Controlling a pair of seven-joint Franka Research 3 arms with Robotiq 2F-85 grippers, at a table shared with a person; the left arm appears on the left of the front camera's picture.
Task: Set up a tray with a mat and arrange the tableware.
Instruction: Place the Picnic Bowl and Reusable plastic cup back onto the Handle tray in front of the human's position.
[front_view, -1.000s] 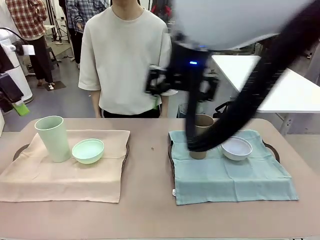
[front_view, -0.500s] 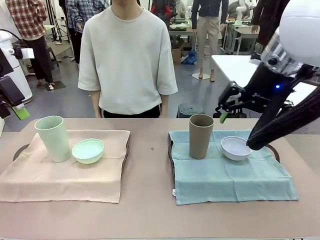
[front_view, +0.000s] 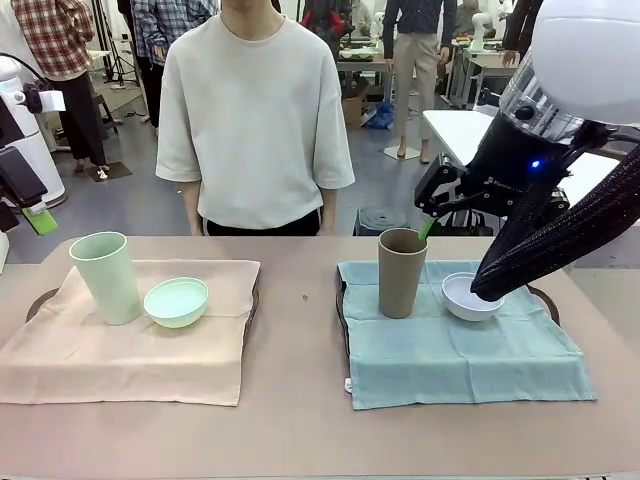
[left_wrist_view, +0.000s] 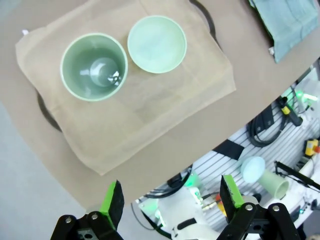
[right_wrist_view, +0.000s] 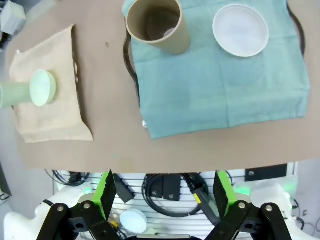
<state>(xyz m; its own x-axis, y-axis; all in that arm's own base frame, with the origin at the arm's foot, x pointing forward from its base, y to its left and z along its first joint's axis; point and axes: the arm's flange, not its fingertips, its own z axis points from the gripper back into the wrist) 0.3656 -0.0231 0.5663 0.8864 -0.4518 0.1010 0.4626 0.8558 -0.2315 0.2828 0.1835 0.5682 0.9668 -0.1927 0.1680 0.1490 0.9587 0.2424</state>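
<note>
Right gripper (right_wrist_view: 162, 192) spread, empty, high above the table's near edge. Brown cup (right_wrist_view: 157, 25) stands upright at the teal mat's (right_wrist_view: 225, 90) far left corner, white bowl (right_wrist_view: 240, 30) beside it; both lie ahead of this arm, the nearer one. Left gripper (left_wrist_view: 170, 200) likewise spread, on the near side of the green cup (left_wrist_view: 93, 66) and green bowl (left_wrist_view: 157, 44).

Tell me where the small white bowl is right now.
In the front view the small white bowl sits on the teal mat on the table's right side, just right of the tall brown cup, partly hidden behind the right arm.
</note>
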